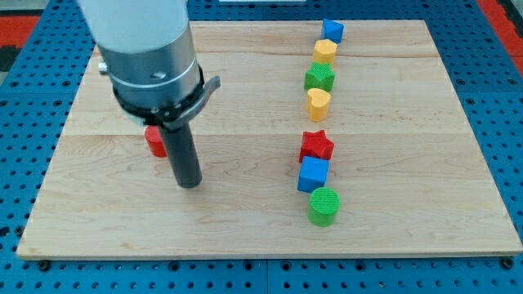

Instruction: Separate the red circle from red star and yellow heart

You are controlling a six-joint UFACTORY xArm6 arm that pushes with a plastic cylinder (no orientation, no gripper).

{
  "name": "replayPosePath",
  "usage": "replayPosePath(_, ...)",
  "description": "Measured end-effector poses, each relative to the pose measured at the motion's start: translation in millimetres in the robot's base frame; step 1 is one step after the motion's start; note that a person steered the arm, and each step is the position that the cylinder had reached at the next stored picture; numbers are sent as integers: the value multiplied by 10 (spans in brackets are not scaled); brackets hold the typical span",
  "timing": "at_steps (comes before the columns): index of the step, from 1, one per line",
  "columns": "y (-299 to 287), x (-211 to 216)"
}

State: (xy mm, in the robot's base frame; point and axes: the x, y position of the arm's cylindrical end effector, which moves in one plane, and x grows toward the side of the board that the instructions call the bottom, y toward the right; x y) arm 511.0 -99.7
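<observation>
Red circle (pixel 154 141) at desk (pixel 245 220) left, just beside tip (pixel 189 184), well apart from red star (pixel 316 145) and yellow heart (pixel 318 103), seemingly separated; no jaws on this rod.

A single camera looks down at a steep angle from the near side of the wooden bench (pixel 245 229), facing its far edge. It sits close enough that the bench nearly fills the frame, with blue perforated surround (pixel 507 122) at the left, right and near margins. The arm's grey housing (pixel 151 57) enters from the upper left.
</observation>
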Motion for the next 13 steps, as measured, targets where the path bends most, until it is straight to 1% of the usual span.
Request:
replayPosePath(1,-254,-542)
replayPosePath(2,-129,-475)
replayPosePath(3,-387,-420)
replayPosePath(4,-440,-720)
replayPosePath(5,-336,-1162)
replayPosePath(6,-237,-1287)
replayPosePath(7,-208,-888)
replayPosePath(8,-438,-355)
replayPosePath(9,-1206,-362)
replayPosePath(10,-1186,-757)
replayPosePath(11,-864,-1132)
replayPosePath(12,-715,-836)
replayPosePath(13,-407,-484)
